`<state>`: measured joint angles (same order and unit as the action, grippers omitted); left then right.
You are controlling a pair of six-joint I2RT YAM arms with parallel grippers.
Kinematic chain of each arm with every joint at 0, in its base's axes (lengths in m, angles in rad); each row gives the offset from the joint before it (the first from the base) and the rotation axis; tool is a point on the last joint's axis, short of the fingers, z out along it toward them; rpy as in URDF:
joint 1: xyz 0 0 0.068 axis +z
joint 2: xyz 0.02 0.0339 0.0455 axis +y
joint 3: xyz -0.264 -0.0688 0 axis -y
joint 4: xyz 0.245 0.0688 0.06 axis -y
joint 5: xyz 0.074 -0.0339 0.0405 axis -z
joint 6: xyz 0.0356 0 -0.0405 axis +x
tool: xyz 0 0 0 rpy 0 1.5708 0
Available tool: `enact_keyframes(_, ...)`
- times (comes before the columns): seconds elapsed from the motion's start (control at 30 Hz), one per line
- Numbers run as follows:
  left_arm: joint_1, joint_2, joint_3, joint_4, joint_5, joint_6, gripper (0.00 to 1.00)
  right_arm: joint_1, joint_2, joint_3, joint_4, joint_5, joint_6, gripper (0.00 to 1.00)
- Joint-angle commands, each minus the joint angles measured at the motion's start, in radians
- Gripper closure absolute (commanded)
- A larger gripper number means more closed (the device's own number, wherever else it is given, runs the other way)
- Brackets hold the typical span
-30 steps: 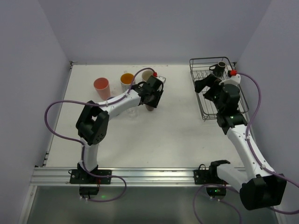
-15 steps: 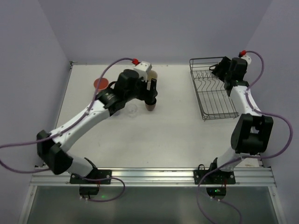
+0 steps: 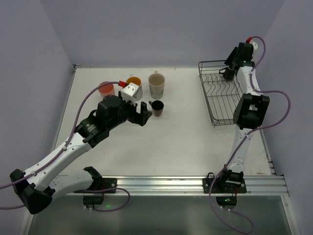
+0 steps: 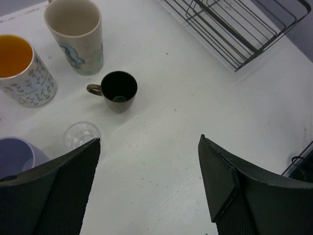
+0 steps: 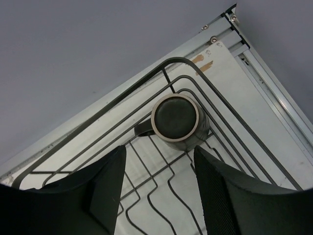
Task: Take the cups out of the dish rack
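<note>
A dark brown mug [image 5: 178, 120] sits in the far corner of the black wire dish rack [image 5: 112, 105], seemingly bottom up. My right gripper [image 5: 159, 152] hovers just short of it, jaws apart, nothing between them. From above, this mug [image 3: 226, 72] and the right gripper [image 3: 233, 65] are at the rack's [image 3: 213, 116] back edge. On the table stand a second dark brown mug [image 4: 117, 90], a cream mug [image 4: 74, 34], a dotted mug with orange inside [image 4: 22, 71], a clear glass [image 4: 81, 134] and a salmon tumbler [image 3: 105, 89]. My left gripper [image 4: 149, 142] is open and empty, near the brown mug [image 3: 157, 107].
The rest of the rack shows only bare wires and prongs. Purple walls close in the table on three sides; the rack sits close to the right wall. An aluminium rail [image 3: 161, 183] carries both arm bases at the near edge.
My left gripper has opened and drawn back from the dark brown mug, which stays upright on the table. My right gripper has reached the rack's far corner, its jaws narrowing.
</note>
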<state>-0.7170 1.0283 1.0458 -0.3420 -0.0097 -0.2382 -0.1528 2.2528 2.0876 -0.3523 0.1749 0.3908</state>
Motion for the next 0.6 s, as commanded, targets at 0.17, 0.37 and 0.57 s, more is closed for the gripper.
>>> enact_keyframes(0.17,-0.006,-0.054,-0.059,0.086,-0.006,0.046,0.16,-0.008,0.191,0.285,-0.14,0.032,-0.029,0.29)
enact_keyframes(0.37,-0.006,-0.06,-0.07,0.106,0.005,0.042,0.16,-0.014,0.238,0.321,-0.125,0.038,-0.035,0.23)
enact_keyframes(0.57,-0.004,-0.07,-0.089,0.135,0.031,0.037,0.16,-0.028,0.271,0.368,-0.111,0.029,-0.035,0.22)
